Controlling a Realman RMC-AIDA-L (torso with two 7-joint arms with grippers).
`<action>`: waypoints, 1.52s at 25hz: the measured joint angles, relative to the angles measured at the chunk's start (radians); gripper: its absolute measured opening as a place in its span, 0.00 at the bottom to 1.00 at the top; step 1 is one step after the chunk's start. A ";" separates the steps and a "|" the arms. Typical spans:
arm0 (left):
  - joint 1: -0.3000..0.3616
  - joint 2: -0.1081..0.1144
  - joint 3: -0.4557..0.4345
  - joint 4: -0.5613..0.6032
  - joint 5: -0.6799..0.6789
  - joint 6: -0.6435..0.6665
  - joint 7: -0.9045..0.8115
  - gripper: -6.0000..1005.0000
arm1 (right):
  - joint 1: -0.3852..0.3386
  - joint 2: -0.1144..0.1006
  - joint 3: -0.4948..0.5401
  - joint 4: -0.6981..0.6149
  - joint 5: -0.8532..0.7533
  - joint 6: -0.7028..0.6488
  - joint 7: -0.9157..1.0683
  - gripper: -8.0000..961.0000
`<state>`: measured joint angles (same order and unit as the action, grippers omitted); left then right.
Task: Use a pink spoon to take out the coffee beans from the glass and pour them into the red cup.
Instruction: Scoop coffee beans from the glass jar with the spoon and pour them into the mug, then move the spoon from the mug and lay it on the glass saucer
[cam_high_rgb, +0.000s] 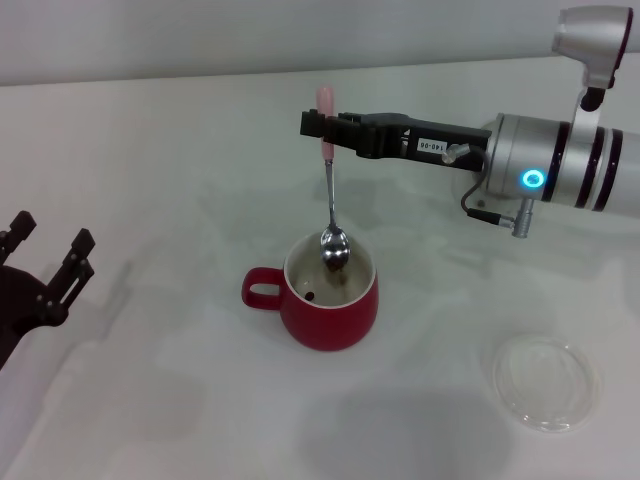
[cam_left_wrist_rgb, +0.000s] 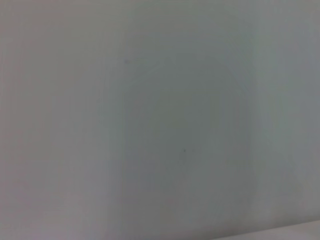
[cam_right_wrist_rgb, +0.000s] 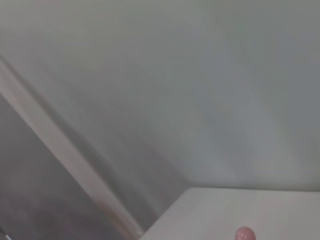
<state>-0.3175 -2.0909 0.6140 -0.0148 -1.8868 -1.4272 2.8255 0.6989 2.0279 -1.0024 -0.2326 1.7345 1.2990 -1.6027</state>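
The left gripper (cam_high_rgb: 48, 262) sits parked at the table's nine-o'clock edge, jaws standing apart on nothing; it has no part in this step. Moving right, the red cup (cam_high_rgb: 330, 295) stands mid-table, handle toward nine o'clock, a few coffee beans (cam_high_rgb: 313, 295) dark on its white floor. The pink spoon (cam_high_rgb: 331, 190) hangs nearly upright over it, bowl just inside the rim at about one o'clock of the mouth, apparently tipped to pour; to do this well, I judge, keep the bowl over the mouth and low, turning slowly so no bean bounces off the rim. The right gripper (cam_high_rgb: 322, 128) reaches in from three o'clock, jaws pinched on the pink handle near its top, the spoon dropping toward six o'clock from them. A shallow clear dish (cam_high_rgb: 546, 380) lies at five o'clock of the cup; the glass is not in view.
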 joint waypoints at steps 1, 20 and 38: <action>0.000 0.000 0.000 0.000 0.000 0.000 0.000 0.70 | -0.001 0.000 -0.001 0.000 0.004 0.010 -0.016 0.16; -0.006 0.000 0.000 -0.001 0.001 -0.001 0.000 0.70 | -0.030 -0.005 0.001 0.017 0.071 0.047 0.090 0.15; -0.007 0.001 -0.005 0.000 -0.002 0.005 0.000 0.70 | -0.269 -0.041 0.041 -0.259 0.068 0.085 0.238 0.15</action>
<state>-0.3245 -2.0900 0.6093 -0.0151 -1.8888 -1.4223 2.8256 0.4299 1.9865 -0.9617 -0.4914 1.8023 1.3841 -1.3645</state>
